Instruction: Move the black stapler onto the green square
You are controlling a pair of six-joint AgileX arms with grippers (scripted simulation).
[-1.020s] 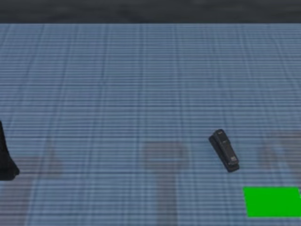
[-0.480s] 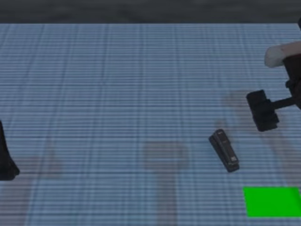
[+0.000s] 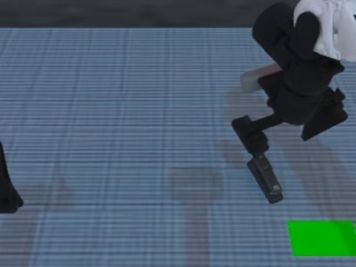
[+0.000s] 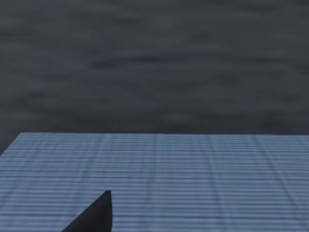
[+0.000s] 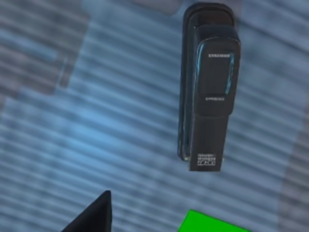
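The black stapler (image 3: 266, 179) lies flat on the table right of centre, angled with its far end toward the left. The green square (image 3: 321, 238) sits on the table near the front right corner, apart from the stapler. My right gripper (image 3: 251, 138) hangs open just behind the stapler's far end, above the table. In the right wrist view the stapler (image 5: 208, 92) lies ahead with nothing holding it. A corner of the green square (image 5: 212, 223) and one dark fingertip (image 5: 99, 215) also show there. My left gripper (image 3: 8, 194) is parked at the left edge.
The blue striped table (image 3: 139, 111) stretches to a dark back edge. The right arm's black and white links (image 3: 311, 61) hang over the back right of the table. The left wrist view shows only table, a dark background and one fingertip (image 4: 99, 215).
The right arm has swung in from the right edge toward the left and forward. Its gripper now hangs right behind the stapler. The stapler, the green square and the left arm have not moved.
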